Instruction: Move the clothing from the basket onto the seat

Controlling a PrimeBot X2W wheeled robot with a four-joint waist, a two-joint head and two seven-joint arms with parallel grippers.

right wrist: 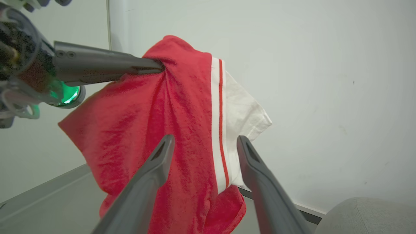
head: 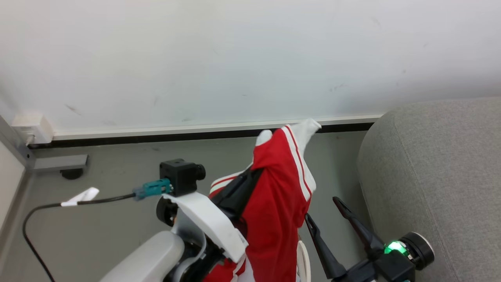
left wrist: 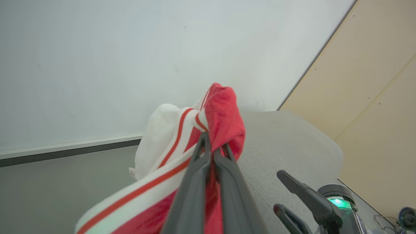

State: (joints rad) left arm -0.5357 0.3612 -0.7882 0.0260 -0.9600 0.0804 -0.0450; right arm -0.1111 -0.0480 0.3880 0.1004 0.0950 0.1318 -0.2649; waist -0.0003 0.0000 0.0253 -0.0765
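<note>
left fingers [left wrist: 198, 169] pinched shut on a fold of the red clothing [head: 274, 203], which hangs from them above the floor [head: 117, 176], near the seat [head: 430, 176]. right fingers [head: 319, 239] spread wide, empty, just beside the cloth.

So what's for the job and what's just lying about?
For the job: the red clothing, pinched in the left claw; the grey seat; the open right claw.
Just lying about: the white wall box.

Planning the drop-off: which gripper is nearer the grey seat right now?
Right. The right gripper, open, sits just beside the seat; the left gripper, shut on the clothing, is farther off, toward the robot's left.
</note>
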